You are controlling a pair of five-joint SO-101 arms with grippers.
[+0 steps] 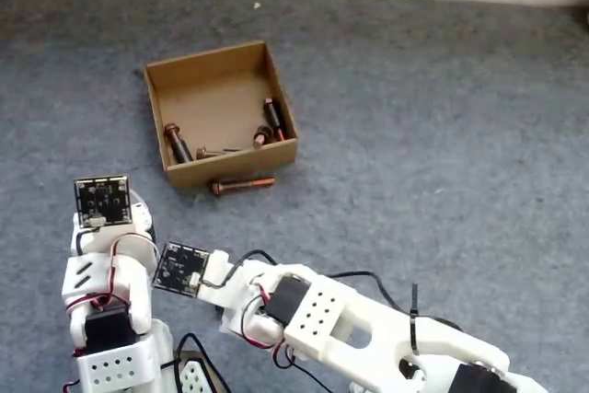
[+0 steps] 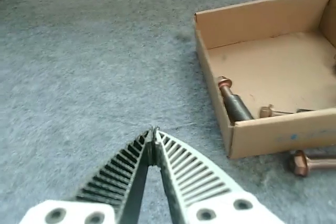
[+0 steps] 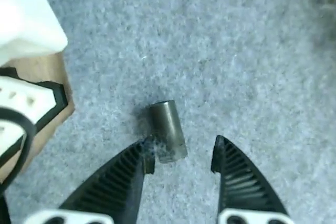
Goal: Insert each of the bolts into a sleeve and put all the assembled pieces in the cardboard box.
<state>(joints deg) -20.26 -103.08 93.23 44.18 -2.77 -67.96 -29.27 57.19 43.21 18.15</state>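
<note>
A dark metal sleeve [image 3: 168,129] lies on the grey carpet, its near end between the fingers of my open right gripper [image 3: 182,153]. Neither finger grips it. My left gripper [image 2: 153,132] is shut on nothing, low over the carpet left of the cardboard box [image 2: 273,135]. A loose copper bolt [image 1: 241,185] lies just outside the front wall of the box [image 1: 221,161], and the bolt [image 2: 310,162] also shows in the left wrist view. Inside the box lie several pieces, among them a bolt in a sleeve [image 1: 177,143] and another [image 1: 273,117].
The left arm [image 1: 106,292] stands at the lower left, and the right arm [image 1: 313,315] stretches across from the lower right to just beside it. White parts of the left arm [image 3: 26,14] sit close to the sleeve. Open carpet lies right of the box.
</note>
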